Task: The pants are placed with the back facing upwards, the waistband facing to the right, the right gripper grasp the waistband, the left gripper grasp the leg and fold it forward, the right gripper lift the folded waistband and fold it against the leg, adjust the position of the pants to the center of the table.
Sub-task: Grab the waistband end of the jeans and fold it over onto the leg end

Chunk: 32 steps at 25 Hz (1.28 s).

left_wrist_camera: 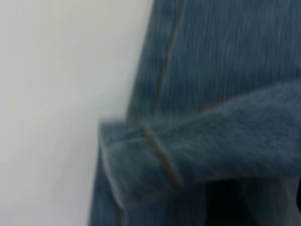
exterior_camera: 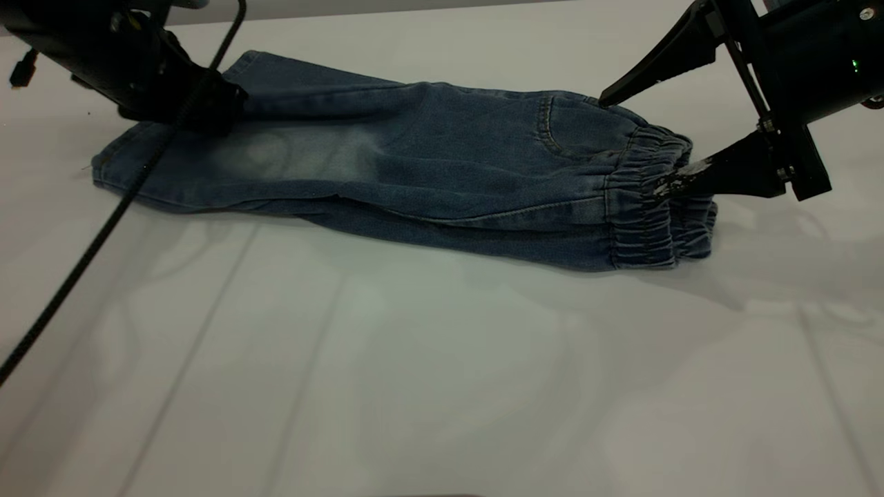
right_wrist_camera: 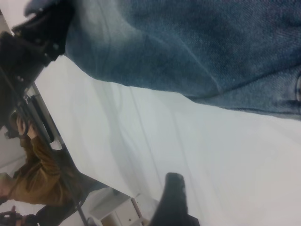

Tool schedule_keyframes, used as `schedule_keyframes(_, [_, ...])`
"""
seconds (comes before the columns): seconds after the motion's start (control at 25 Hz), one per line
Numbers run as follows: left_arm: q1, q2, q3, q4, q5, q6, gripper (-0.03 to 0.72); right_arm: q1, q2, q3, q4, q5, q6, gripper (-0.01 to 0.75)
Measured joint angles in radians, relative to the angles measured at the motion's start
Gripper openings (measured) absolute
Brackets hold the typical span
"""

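The pants [exterior_camera: 428, 159] lie flat on the white worktop [exterior_camera: 442, 373], folded lengthwise so that one leg rests over the other. They occupy the upper half of the exterior view, running from about 9 o'clock to 3 o'clock. The elastic waistband [exterior_camera: 656, 200] points toward 3 o'clock; the leg hems point toward 9 o'clock. One back patch pocket [exterior_camera: 580, 128] faces up near the waistband, and a faded patch [exterior_camera: 297, 155] shows on the upper leg.

The right gripper [exterior_camera: 639, 141] is at the 3 o'clock end of the pants. Its two pointed fingers are spread wide: one tip hovers above the denim at the far edge beside the pocket, the other tip hovers above the gathered waistband. No cloth is pinched between them.

The left gripper [exterior_camera: 200, 110] is at the 10 o'clock end, above the far leg near its hem. Whether its fingers are spread or pressed together cannot be told. A black cable [exterior_camera: 103, 235] trails from it toward 7 o'clock across the worktop. The left wrist view shows a turned-up denim hem [left_wrist_camera: 141, 160] close to the camera.
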Motion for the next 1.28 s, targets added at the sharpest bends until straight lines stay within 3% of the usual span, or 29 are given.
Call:
schedule_keyframes(0.12, [0.001,0.009,0.000,0.000,-0.116,0.126,0.338,0.000,0.000,0.000,-0.001,0.011,0.000,0.559])
schedule_keyframes(0.24, [0.001,0.006,0.000,-0.022,-0.145,0.175,0.338,0.000,0.000,0.000,-0.026,0.049,0.026,0.559])
schedule_keyframes(0.44, [0.001,-0.001,0.000,-0.099,-0.069,0.180,0.338,0.036,0.000,0.000,-0.132,0.041,0.100,0.559])
schedule_keyframes(0.6, [0.001,-0.001,0.000,-0.105,0.015,0.176,0.338,0.095,0.000,0.004,-0.182,-0.081,0.121,0.559])
schedule_keyframes(0.84, [-0.014,-0.001,0.000,-0.105,0.063,0.126,0.338,0.094,0.005,0.004,-0.108,-0.269,0.141,0.606])
schedule_keyframes(1.28, [-0.085,-0.001,0.000,-0.105,0.088,0.112,0.338,0.094,0.152,0.004,0.097,-0.243,0.048,0.612])
